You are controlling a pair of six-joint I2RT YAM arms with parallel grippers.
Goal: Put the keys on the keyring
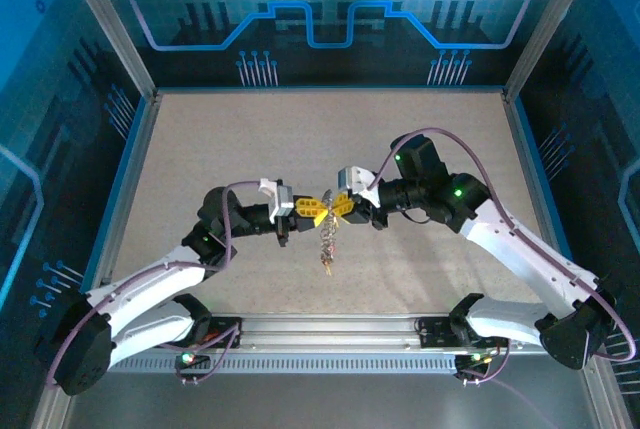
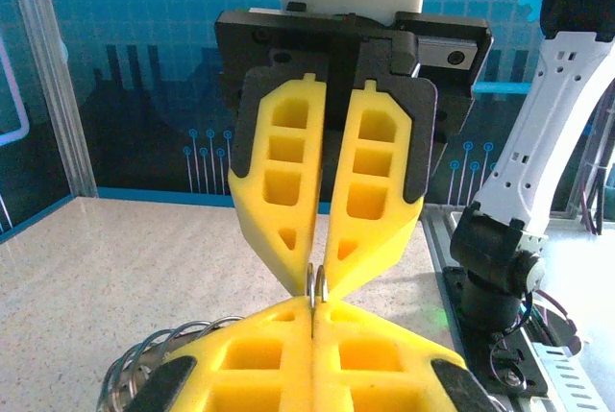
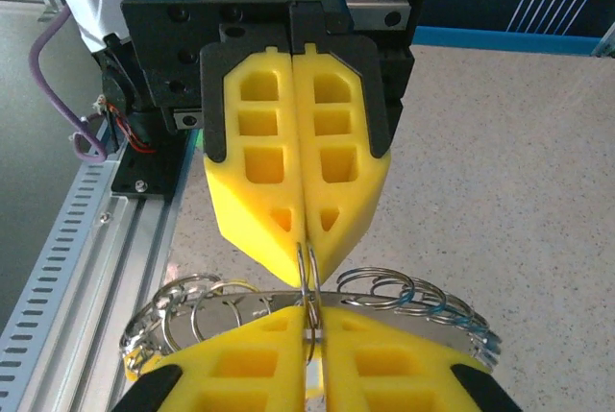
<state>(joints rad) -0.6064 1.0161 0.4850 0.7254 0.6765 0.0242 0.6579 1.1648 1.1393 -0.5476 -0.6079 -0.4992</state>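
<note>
My two grippers meet tip to tip above the middle of the table. The left gripper (image 1: 314,212) is shut on a small split ring (image 2: 320,284). Facing it, the right gripper (image 1: 339,207) is slightly open around that same ring (image 3: 307,273), whose two wire turns show between its fingertips (image 2: 338,263). Just below the tips lies the keyring (image 3: 423,324), a thin silvery band seen edge-on. Several small wire rings (image 3: 384,289) are strung along it. A cluster of rings and small keys (image 1: 327,249) hangs down from the tips above the table. The single keys are too small to tell apart.
The speckled table top (image 1: 230,159) lies open to the left, right and back of the grippers. A slotted metal rail (image 1: 330,334) runs along the near edge between the arm bases. Blue walls and metal posts (image 1: 110,39) close the sides.
</note>
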